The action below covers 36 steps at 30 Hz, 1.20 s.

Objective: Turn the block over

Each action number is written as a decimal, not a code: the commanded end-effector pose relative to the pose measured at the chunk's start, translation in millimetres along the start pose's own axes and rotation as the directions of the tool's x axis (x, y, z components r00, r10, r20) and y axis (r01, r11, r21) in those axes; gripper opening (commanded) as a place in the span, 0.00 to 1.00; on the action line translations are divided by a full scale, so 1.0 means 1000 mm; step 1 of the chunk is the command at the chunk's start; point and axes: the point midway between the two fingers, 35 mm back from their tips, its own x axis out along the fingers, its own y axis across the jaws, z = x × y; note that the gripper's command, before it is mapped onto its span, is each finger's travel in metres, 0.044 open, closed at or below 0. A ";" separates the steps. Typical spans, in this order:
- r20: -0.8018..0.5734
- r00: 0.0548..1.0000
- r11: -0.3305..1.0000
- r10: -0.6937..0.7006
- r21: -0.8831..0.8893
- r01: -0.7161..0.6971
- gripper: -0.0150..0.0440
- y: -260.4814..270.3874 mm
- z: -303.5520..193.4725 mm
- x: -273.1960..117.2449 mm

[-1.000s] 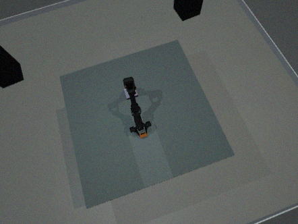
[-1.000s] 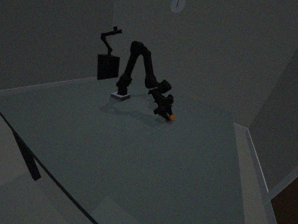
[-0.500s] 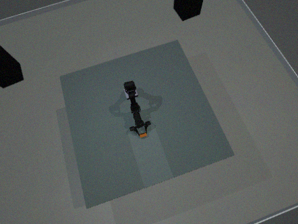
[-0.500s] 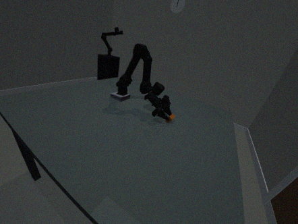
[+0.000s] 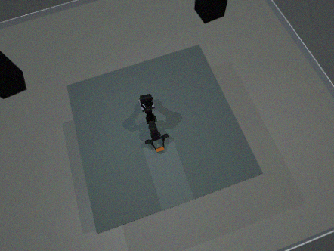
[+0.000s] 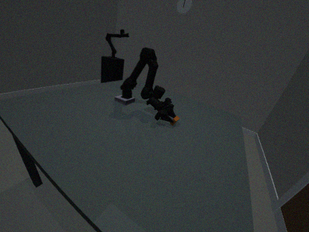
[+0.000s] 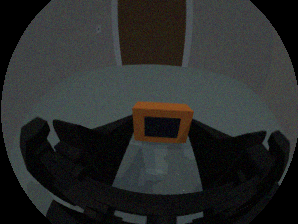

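Note:
The orange block [image 5: 160, 150] [image 6: 176, 119] [image 7: 162, 106] is between the fingertips of my gripper [image 5: 159, 147] [image 6: 174, 120] [image 7: 161, 120], which is shut on it from both sides. In the wrist view the block's dark rectangular mark [image 7: 162, 127] faces back toward the wrist camera, between the fingers. In the exterior view the gripper slants forward and down, and the block is tilted with it, low over the table [image 5: 113, 189] [image 6: 122, 164] [image 7: 75, 95]. Whether a block edge touches the table cannot be told. The block's far side is hidden.
The arm's pale base [image 6: 124, 100] stands on the table behind the gripper. Black box shapes [image 5: 11, 77] [image 5: 211, 9] are outside the table's edges in the top view. A black box [image 6: 112, 69] with another arm above it stands in the background in the exterior view.

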 end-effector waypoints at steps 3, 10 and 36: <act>-0.001 1.000 1.000 0.003 0.007 -0.003 0.25 0.001 -0.002 -0.002; -0.001 1.000 1.000 0.003 0.007 -0.003 0.25 0.001 -0.002 -0.002; -0.001 1.000 1.000 0.003 0.007 -0.003 1.00 0.001 -0.002 -0.002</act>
